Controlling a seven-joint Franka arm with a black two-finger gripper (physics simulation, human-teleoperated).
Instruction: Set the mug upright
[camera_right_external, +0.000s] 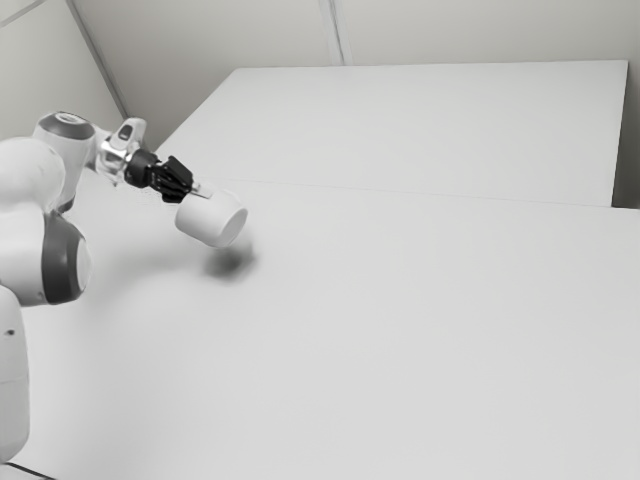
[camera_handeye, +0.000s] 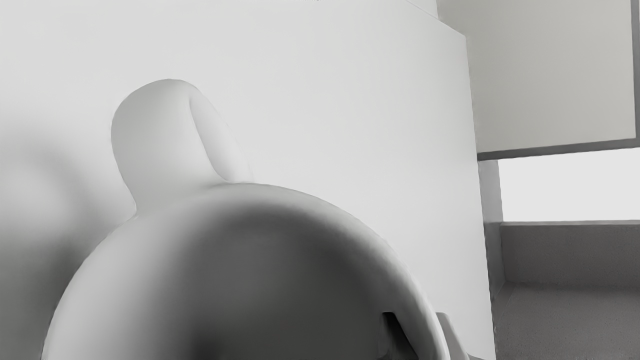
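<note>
In the exterior view the black gripper (camera_right_external: 200, 190) reaches the upper edge of the white mug (camera_right_external: 208, 218). The mug hangs tilted above the table, with a dark shadow beneath it and a flat round end turned toward the exterior view's lower right. In the wrist view the mug's open mouth faces my hand, and its handle (camera_handeye: 155, 135) sticks out from the side. My gripper (camera_handeye: 421, 336) is shut on the mug's wall near the rim, one finger inside the mouth and the other outside. The mug's lower part is hidden in this view.
The broad white table (camera_right_external: 430, 330) lies under the mug, and another white surface (camera_right_external: 420, 130) adjoins it at the back. Pale walls stand behind. A dark cable (camera_right_external: 30, 471) runs by the arm's base.
</note>
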